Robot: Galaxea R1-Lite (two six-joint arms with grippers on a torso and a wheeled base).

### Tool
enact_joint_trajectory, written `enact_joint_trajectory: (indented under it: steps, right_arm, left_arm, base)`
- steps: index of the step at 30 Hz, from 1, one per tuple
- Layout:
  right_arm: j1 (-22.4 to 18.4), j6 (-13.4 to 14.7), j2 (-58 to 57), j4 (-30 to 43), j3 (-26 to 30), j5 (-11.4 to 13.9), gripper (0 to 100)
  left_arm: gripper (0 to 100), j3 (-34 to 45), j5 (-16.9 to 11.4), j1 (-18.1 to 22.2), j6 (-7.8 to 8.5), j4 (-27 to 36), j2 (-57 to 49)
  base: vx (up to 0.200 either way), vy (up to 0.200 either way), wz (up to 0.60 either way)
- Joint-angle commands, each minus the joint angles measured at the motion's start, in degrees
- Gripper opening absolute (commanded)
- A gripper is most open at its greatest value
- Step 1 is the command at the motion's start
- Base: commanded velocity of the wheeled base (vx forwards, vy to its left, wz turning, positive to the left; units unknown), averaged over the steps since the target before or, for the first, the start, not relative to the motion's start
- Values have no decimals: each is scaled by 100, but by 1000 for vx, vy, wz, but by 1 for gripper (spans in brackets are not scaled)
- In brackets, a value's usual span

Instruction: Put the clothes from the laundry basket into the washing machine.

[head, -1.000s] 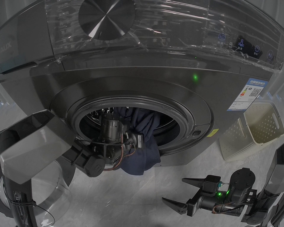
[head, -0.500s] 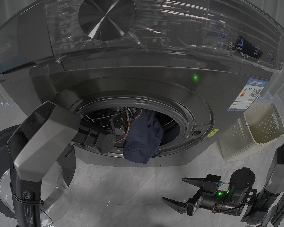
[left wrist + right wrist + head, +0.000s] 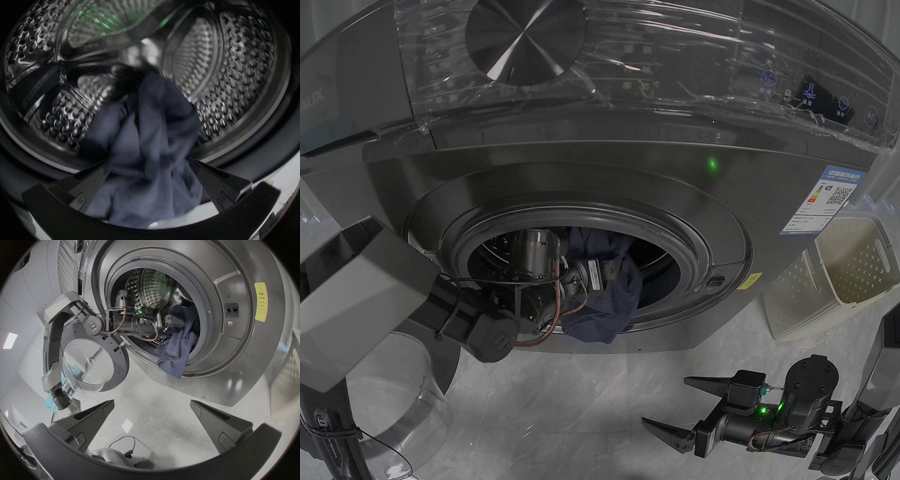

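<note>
Landmark: the round opening (image 3: 700,250) in the front of the washing machine (image 3: 600,169); every place below is given from it.

Garment: one dark navy garment (image 3: 606,300) (image 3: 150,140) (image 3: 179,343) lies bunched in the lower part of the opening. Part of it is inside the drum (image 3: 237,62), and a fold hangs out over the lower rim (the hanging end stops above the floor (image 3: 581,406)).

Left tool: the left tool (image 3: 148,164) sits at the mouth of the opening, towards its left half, and points into the drum. Its two fingers are spread wide with the cloth lying between them. I cannot tell whether either fingertip touches the cloth.

Right tool: the right tool (image 3: 665,401) (image 3: 150,402) is below and to the right of the opening, low over the floor and well apart from the garment. Its fingers are spread with nothing between them.

Laundry basket: the cream, perforated laundry basket (image 3: 850,269) (image 3: 287,380) stands tilted on the floor to the right of the opening, just beside the machine's front corner (its inner wall faces the head view).

Door: the door (image 3: 406,400) (image 3: 84,365) is swung open to the left of the opening, and its round glass window bulges outward.

Drum: the drum is perforated metal with raised ribs, and a green glint shows on its upper wall.

Floor: pale grey tiles lie below the opening.
</note>
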Motion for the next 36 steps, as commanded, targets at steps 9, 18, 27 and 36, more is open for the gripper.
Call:
enact_joint_trajectory:
  steps: [9, 18, 27, 36]
  right_arm:
    - [5, 3, -26, -1, -23, 0, 100]
    - [5, 21, -26, -1, -102, 0, 100]
    - [5, 21, -34, -1, -146, 0, 100]
    - [-39, 21, -43, -1, -154, 0, 100]
  left_arm:
    - [100, 125, -187, 112, 304, 39, 600]
    - [0, -394, -433, 130, 322, -58, 696]
    - [0, -2055, -99, 332, -284, -85, 837]
    - [0, -3408, 384, 499, -258, -498, 1681]
  base:
    - [0, 0, 0]
    - [0, 0, 0]
    - [0, 0, 0]
    - [0, 0, 0]
